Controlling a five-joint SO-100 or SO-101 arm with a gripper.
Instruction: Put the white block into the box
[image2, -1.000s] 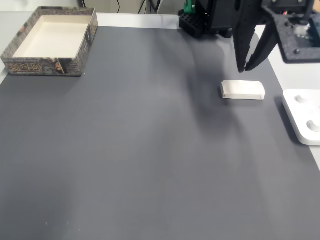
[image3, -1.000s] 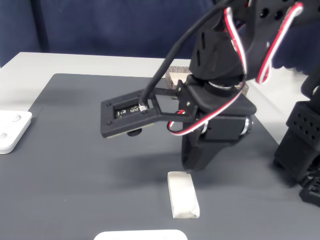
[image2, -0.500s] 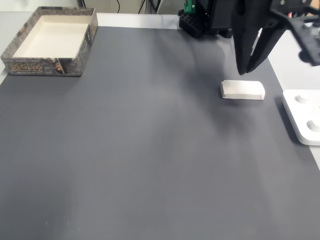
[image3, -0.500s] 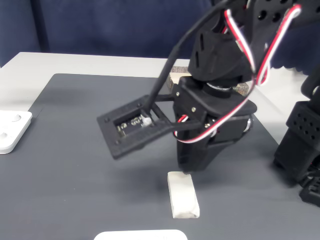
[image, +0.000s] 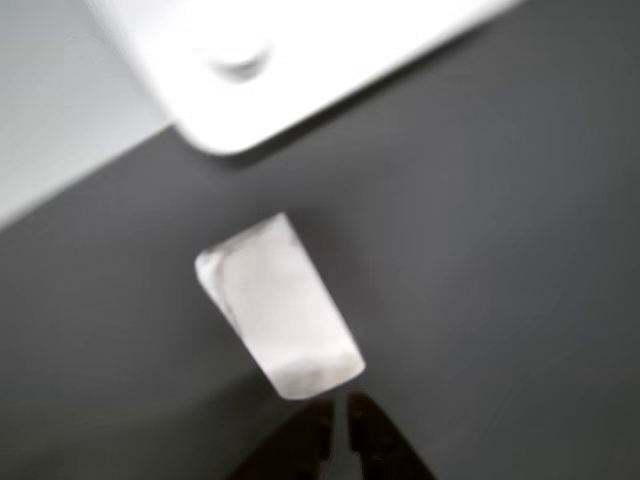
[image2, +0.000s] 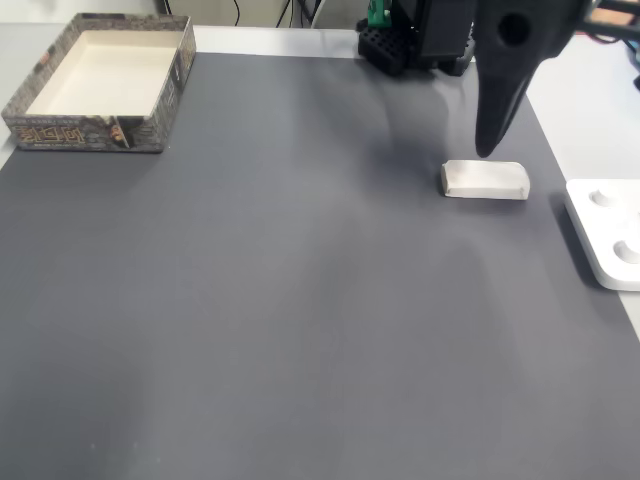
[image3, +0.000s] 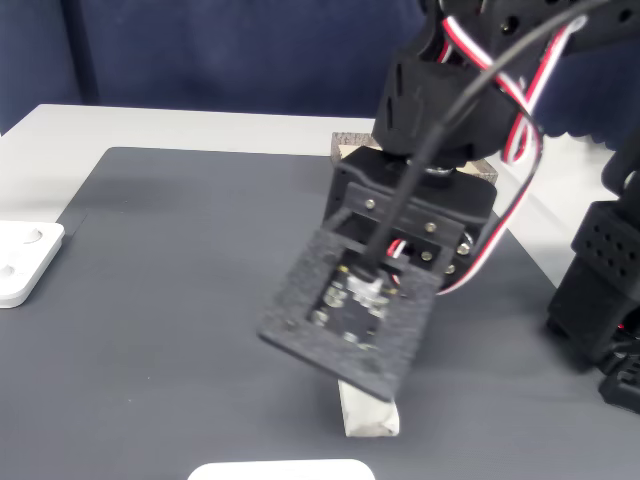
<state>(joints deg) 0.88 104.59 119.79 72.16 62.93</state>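
The white block (image2: 485, 180) lies flat on the dark grey mat (image2: 300, 300) at the right, nothing holding it. My gripper (image2: 486, 150) hangs point-down just above the block's far edge, its jaws together and empty. In the other view the two dark fingertips (image: 340, 425) nearly touch at the bottom edge, right beside the block's (image: 280, 305) near end. In a fixed view the black camera plate (image3: 350, 320) covers most of the block (image3: 368, 418). The box (image2: 90, 132), with speckled walls and a cream inside, stands at the far left corner of the mat.
A flat white panel with round buttons (image2: 605, 235) lies across the mat's right edge, close to the block, and shows in the other view (image: 300, 60). The arm's black base (image2: 400, 45) stands at the mat's far edge. A corner of the box (image3: 350, 150) shows behind the arm.
The wrist has rolled, so the gripper now shows edge-on and the camera plate has swung down over the block. The block has not moved.
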